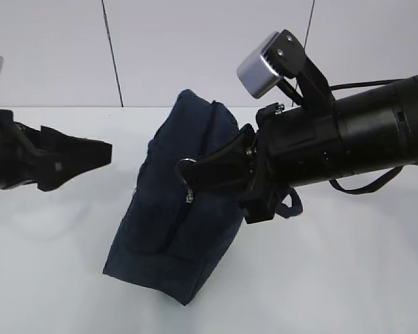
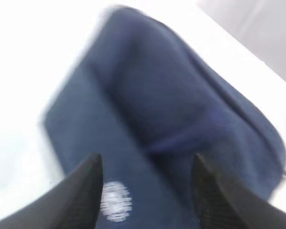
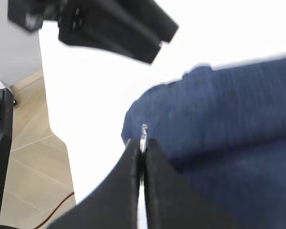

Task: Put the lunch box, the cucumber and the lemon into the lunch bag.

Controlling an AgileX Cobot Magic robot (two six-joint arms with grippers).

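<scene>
pinching the ring pull (image 3: 143, 133), right hand (image 3: 142, 151) meets lunch bag (image 1: 171, 209).

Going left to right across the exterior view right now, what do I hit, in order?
left gripper, jaws apart and clear of the bag → lunch bag, tilted on the table → right gripper, shut on the metal ring pull → strap trailing behind the right arm.
</scene>
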